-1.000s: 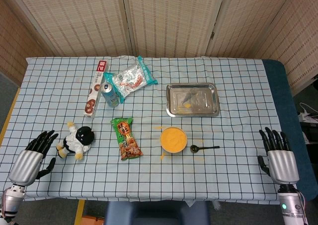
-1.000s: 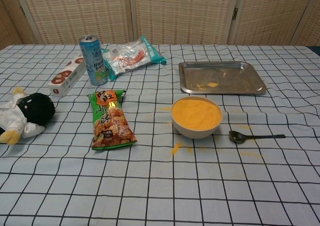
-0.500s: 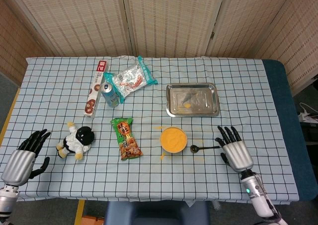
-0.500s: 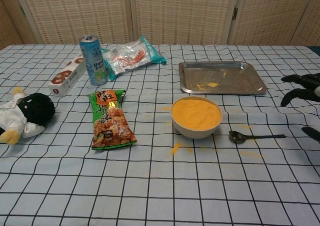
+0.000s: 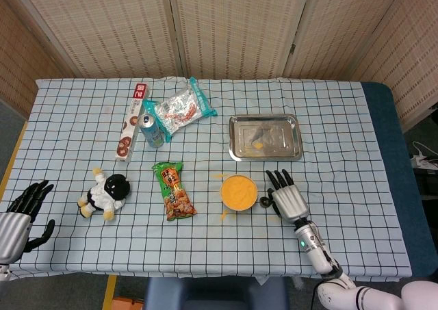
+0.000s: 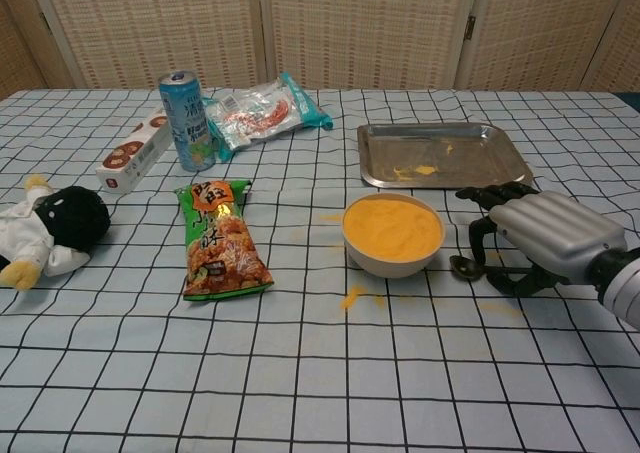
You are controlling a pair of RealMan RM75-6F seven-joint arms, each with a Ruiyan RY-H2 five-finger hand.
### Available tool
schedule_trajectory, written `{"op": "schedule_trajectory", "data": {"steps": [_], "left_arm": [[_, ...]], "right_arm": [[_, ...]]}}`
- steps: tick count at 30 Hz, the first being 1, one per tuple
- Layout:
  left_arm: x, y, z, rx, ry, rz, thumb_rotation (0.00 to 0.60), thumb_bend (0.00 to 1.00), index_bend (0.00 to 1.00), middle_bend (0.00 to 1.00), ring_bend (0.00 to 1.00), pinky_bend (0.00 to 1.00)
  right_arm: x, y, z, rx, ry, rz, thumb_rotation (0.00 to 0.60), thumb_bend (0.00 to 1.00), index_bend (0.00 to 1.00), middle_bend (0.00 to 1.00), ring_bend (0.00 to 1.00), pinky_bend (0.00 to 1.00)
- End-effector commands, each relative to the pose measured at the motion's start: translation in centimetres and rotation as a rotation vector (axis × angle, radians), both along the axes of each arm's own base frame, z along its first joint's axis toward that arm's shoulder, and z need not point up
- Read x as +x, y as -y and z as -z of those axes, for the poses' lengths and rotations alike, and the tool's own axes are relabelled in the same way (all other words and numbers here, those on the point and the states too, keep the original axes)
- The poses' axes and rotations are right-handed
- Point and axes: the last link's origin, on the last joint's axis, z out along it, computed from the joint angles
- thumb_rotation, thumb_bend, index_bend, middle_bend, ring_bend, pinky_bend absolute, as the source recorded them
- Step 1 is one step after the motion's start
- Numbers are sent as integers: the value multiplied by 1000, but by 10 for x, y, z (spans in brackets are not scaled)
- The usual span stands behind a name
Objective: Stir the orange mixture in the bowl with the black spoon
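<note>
**Right hand arrives over the spoon**

In the last second the right hand (image 6: 545, 235) has swept in from the frame's right edge to cover the small black spoon (image 6: 463, 266), lying right of the white bowl of orange mixture (image 6: 392, 234) at centre. Whether its curled fingers grip yet, I cannot tell. The left hand (image 5: 19, 217), lower left, hangs open.

Checked table (image 5: 328, 105): bowl (image 5: 239, 191), tray (image 5: 265, 137), can (image 5: 151, 131), snack bag (image 5: 174, 190), plush (image 5: 105, 195).
</note>
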Motion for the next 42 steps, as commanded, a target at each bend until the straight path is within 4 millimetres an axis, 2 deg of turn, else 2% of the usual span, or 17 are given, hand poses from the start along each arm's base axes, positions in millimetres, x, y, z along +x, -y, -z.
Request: {"op": "schedule_trajectory", "data": {"steps": [1,6,12,23,27,31,39,42], "left_arm": [[0,0,0,-1,-1,0,600,478,0,0,0,189],[0,0,1,-6,-3,0,600,479,0,0,0,189],[0,-1,1,-15,-6,3,600,480,0,0,0,189],[-1,-2,2,-15,-9,0,600,479,0,0,0,189],[0,-2,2,-16,-6,6,600,478,0,0,0,189],[1,-2,2,-22,-2,13,600,479,0,0,0,189],[3,-1,1,-29,13,28,600,479,0,0,0,189],[3,-1,1,-31,20,27,600,479,0,0,0,189]], "right_arm": [[-1,-1,1,6,-3,-1,600,321,521,0,0,0],[-5,-3,2,7,-3,7,600,321,537,0,0,0],[-5,-1,-1,-13,7,6,600,321,620,0,0,0],[4,1,-32,-87,49,-21,600,321,644,0,0,0],[19,8,-41,-109,62,-46,600,321,645,0,0,0],[43,19,-43,-126,79,-80,600,321,644,0,0,0],[86,39,-18,-105,76,-117,600,321,621,0,0,3],[95,40,-8,-95,65,-128,600,321,602,0,0,9]]}}
